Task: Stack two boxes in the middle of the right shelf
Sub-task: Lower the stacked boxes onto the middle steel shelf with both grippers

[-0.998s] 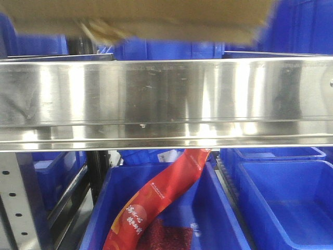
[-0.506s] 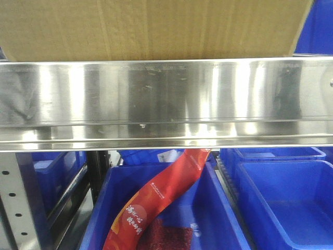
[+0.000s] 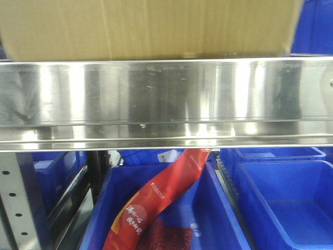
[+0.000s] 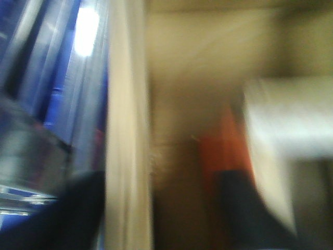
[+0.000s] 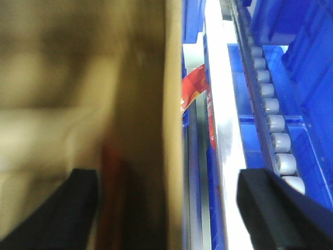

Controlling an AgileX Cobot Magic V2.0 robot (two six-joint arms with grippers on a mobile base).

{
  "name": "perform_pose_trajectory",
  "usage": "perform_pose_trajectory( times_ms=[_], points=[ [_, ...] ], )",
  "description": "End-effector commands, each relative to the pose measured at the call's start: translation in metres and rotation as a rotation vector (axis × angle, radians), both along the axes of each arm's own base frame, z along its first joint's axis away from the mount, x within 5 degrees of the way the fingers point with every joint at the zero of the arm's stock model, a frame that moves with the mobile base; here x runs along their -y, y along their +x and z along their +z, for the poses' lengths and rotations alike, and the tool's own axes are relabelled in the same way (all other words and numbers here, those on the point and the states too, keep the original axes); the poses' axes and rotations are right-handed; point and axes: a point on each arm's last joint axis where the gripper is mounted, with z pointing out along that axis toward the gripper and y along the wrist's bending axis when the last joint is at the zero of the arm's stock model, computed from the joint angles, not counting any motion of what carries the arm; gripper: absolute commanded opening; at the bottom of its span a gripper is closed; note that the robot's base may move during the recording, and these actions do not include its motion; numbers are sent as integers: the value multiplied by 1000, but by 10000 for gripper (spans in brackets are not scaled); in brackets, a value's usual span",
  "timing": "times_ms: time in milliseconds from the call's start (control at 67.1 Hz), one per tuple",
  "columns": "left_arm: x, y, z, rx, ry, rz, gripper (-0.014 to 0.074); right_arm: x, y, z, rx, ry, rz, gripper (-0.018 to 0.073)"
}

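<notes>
A tan cardboard box [image 3: 151, 28] fills the top of the front view, its lower edge right at the polished steel shelf lip [image 3: 166, 99]. I cannot tell which of the two boxes it is, and no second box shows clearly. In the blurred left wrist view, a pale cardboard wall [image 4: 130, 130] runs between the dark fingers of my left gripper [image 4: 161, 208]. In the right wrist view, my right gripper [image 5: 166, 208] straddles the box's wall [image 5: 174, 104]. One finger [image 5: 73, 213] is over the cardboard, the other [image 5: 276, 208] stands clear of it.
Blue bins [image 3: 281, 203] sit under the shelf, one holding a red packet [image 3: 161, 192]. More blue bins [image 3: 312, 26] stand behind the box. A grey perforated upright [image 3: 13, 203] is at lower left. A roller track [image 5: 270, 109] runs beside the shelf edge.
The box has come down from the top edge of the front view to the shelf lip, then moved slightly back. The shelf and bins have not moved.
</notes>
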Motion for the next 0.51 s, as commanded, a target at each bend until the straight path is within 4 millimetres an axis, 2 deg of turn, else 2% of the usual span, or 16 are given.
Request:
perform_pose_trajectory(
  times_ms=[0,164,253,357,491],
  points=[
    [1,1,4,31,-4,-8,485,3,-2,7,34,-3,-3,442],
    [0,0,8,58,-5,-12,469,6,-8,21,74,17,-4,437],
    [-1,-3,12,76,-13,-15,410,9,-13,27,84,23,-9,382],
    [-4,-7,18,108,-17,-17,254,12,-20,34,94,34,-12,220],
    [-4,-6,22,150,-16,-26,-10,12,-22,36,97,38,-11,-20]
  ],
)
